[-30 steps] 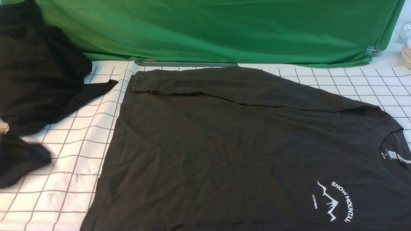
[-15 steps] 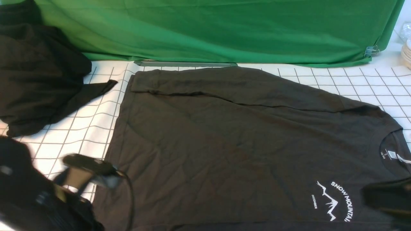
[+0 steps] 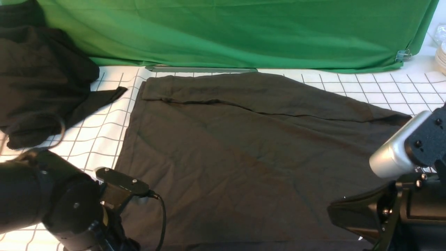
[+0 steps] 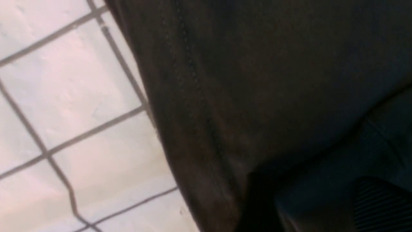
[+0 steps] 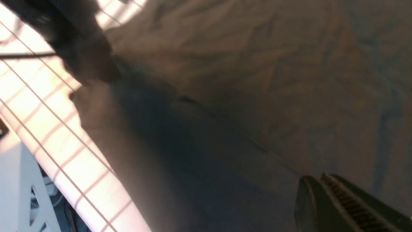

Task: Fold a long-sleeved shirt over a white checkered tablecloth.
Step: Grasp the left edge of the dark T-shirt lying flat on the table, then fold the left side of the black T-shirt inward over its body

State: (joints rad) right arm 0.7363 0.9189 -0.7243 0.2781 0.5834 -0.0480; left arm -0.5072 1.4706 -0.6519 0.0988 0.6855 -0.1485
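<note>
As shirt (image 3: 244, 139) lies flat, right hand (image 5: 317, 178) (closed)

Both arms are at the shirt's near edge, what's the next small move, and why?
Probably pinch the hem of the long-sleeved shirt with the left end effector: its wrist view shows that stitched edge beside it on the white checkered tablecloth, while the right end effector looks shut.

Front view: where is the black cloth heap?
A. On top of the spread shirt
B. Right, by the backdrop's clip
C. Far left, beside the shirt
C: the black cloth heap lies at the far left on the white checkered tablecloth, left of the long-sleeved shirt.
</note>
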